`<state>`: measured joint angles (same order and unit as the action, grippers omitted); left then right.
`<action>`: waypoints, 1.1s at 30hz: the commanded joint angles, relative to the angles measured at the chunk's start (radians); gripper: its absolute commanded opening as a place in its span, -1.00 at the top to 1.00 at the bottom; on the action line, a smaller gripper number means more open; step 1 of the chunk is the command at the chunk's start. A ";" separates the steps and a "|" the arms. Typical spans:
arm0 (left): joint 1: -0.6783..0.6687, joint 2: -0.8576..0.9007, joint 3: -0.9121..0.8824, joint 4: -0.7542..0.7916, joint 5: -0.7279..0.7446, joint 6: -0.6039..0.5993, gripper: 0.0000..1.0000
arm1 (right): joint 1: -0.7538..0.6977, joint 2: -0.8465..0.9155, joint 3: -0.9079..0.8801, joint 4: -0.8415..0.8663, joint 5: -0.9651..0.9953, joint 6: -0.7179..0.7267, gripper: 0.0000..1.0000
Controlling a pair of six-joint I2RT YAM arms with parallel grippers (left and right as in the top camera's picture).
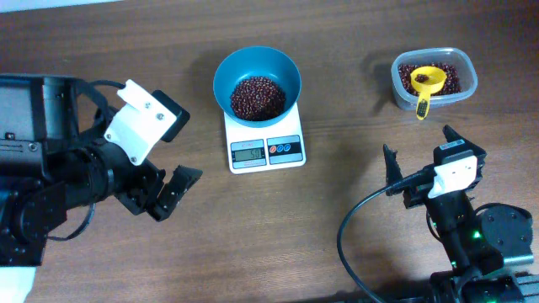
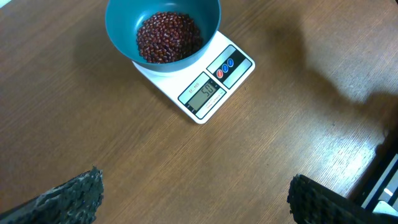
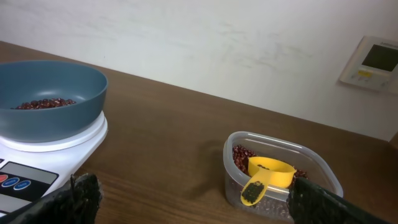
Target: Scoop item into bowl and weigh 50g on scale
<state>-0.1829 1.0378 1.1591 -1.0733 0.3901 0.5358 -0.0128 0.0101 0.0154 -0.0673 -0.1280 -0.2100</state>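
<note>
The teal bowl [image 1: 240,71] stands on the white scale [image 1: 295,156] and holds a heap of dark red-brown beans [image 1: 257,97]. The display [image 1: 249,152] shows a number. Bowl [image 2: 121,25], beans [image 2: 168,37] and scale [image 2: 242,71] also show in the left wrist view; the bowl [image 3: 50,87] and scale [image 3: 81,140] show in the right wrist view. My left gripper [image 1: 173,192] is open and empty, left of the scale. My right gripper [image 1: 418,164] is open and empty, near the front right.
A clear plastic tub [image 1: 467,80] at the back right holds more beans and a yellow scoop [image 1: 425,84]. It also shows in the right wrist view [image 3: 323,171] with the scoop [image 3: 267,174]. A black cable [image 1: 354,227] loops by the right arm.
</note>
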 commanded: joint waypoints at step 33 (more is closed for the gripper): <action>0.003 -0.003 0.001 0.001 0.013 0.019 -0.97 | -0.021 -0.006 -0.010 -0.002 0.009 0.000 -0.97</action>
<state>-0.1829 1.0378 1.1591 -1.0737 0.3901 0.5354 -0.0303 0.0101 0.0154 -0.0677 -0.1276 -0.2104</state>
